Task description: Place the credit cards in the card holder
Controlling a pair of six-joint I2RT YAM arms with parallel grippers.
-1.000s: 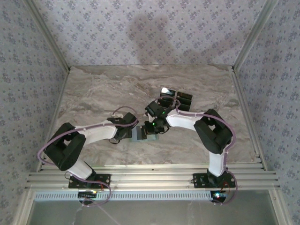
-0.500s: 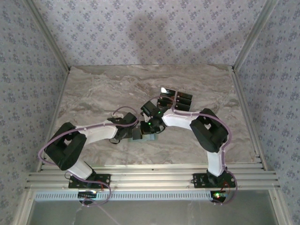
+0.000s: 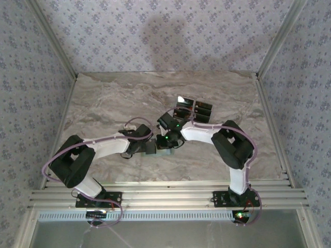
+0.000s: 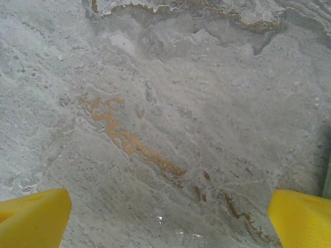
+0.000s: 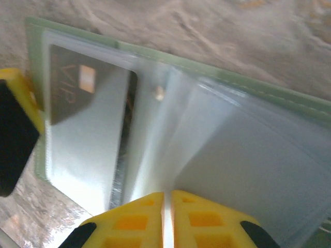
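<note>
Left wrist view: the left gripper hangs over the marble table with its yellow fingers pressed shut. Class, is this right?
Not quite. The left gripper does hang over the marble table, but its yellow fingers stand wide apart, open, not pressed shut. The left wrist view shows one finger at each lower corner with table between them.

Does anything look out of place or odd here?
One clear sleeve of the card holder stands up instead of lying flat, seemingly pinched in the right gripper. Otherwise nothing stands out.
</note>
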